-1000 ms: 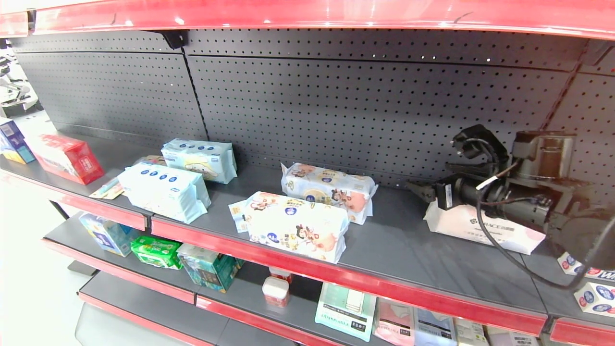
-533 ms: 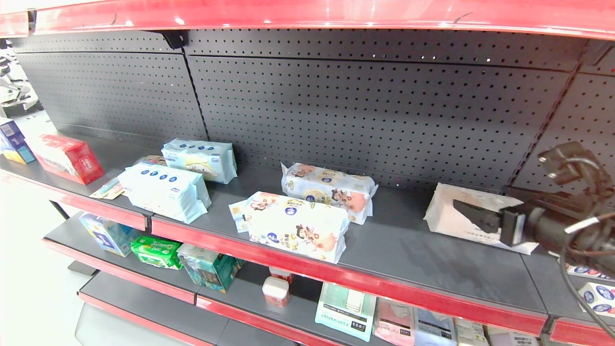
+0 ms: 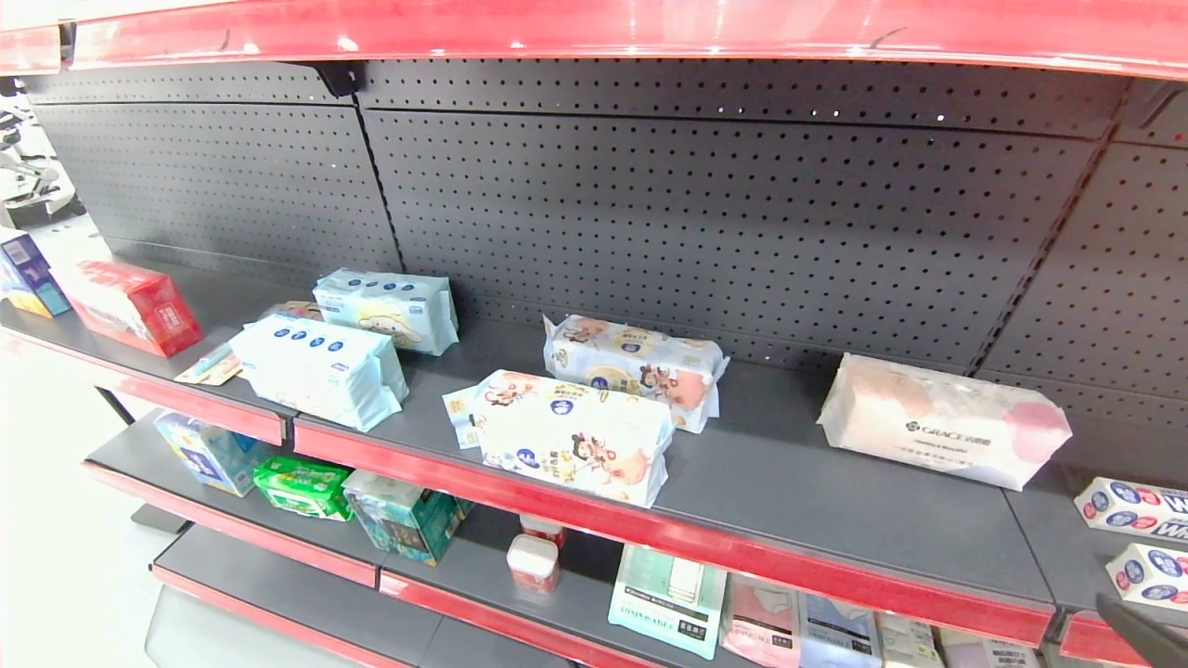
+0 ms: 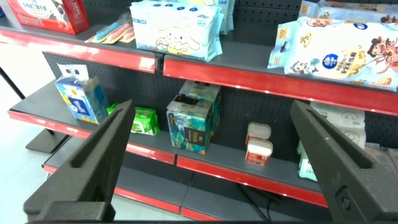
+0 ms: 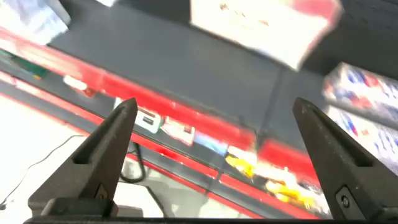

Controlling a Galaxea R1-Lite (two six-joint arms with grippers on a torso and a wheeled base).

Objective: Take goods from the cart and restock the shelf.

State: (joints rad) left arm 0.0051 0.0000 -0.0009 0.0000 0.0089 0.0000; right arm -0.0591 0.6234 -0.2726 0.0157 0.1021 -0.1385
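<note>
A white pack with pink spots (image 3: 942,419) lies flat on the grey shelf (image 3: 817,501) at the right, free of any gripper. It also appears blurred in the right wrist view (image 5: 264,25). My right gripper (image 5: 214,104) is open and empty, out in front of the shelf's red edge and below the pack. One of its fingers (image 3: 1140,633) pokes into the head view's bottom right corner. My left gripper (image 4: 211,109) is open and empty, low in front of the lower shelves.
Two cartoon-printed tissue packs (image 3: 575,436) lie mid-shelf, two blue-and-white packs (image 3: 320,366) further left, and a red box (image 3: 130,304) at far left. Blue-dotted packs (image 3: 1137,508) sit right of the white pack. A teal box (image 4: 194,118) and small jars (image 4: 258,143) stand on lower shelves.
My right arm has let go of the white pack and pulled back off the shelf toward the lower right. The pack stays lying on the shelf.
</note>
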